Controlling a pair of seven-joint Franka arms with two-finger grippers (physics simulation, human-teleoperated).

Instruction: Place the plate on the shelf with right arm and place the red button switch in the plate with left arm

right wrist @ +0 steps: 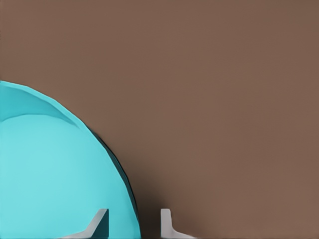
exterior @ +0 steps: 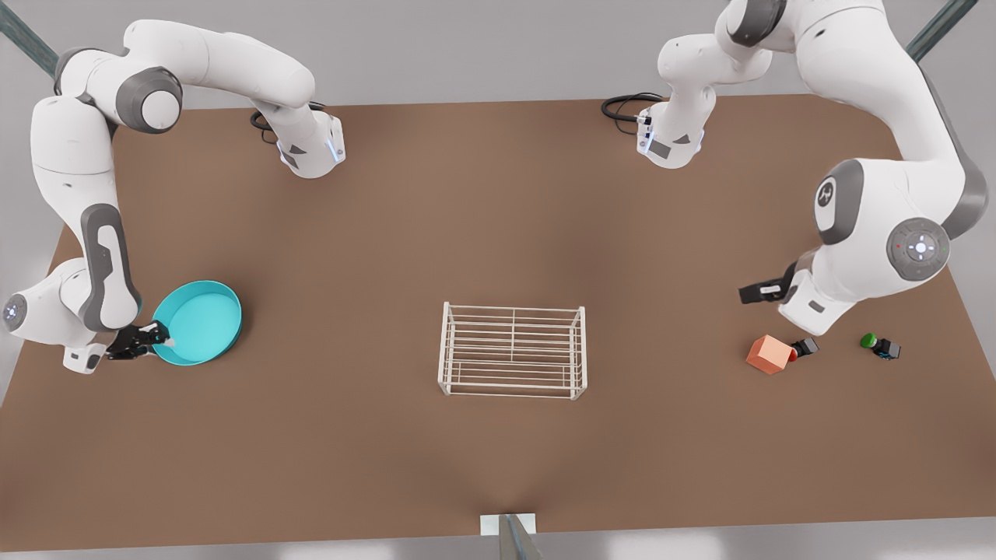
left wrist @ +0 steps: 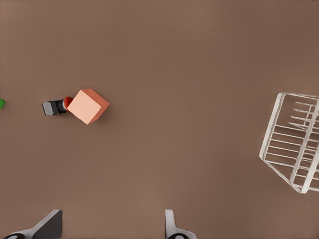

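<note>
Turquoise plate [exterior: 198,321] tilted at front view's left, rim pinched in right claw [exterior: 152,337], well apart from wire shelf [exterior: 513,350]. Left claw [exterior: 766,292] wide, waiting near red button switch [exterior: 801,348], which touches orange cube [exterior: 769,354]. Risk: thin rim grip slips in transit.

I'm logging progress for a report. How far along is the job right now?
Nothing is finished yet. In hand: the right gripper has its jaws straddling the rim of the plate, which looks tilted. The shelf holds nothing. The left gripper, jaws open, hangs above the table; the red button switch lies against the orange cube. Both placements remain.
</note>
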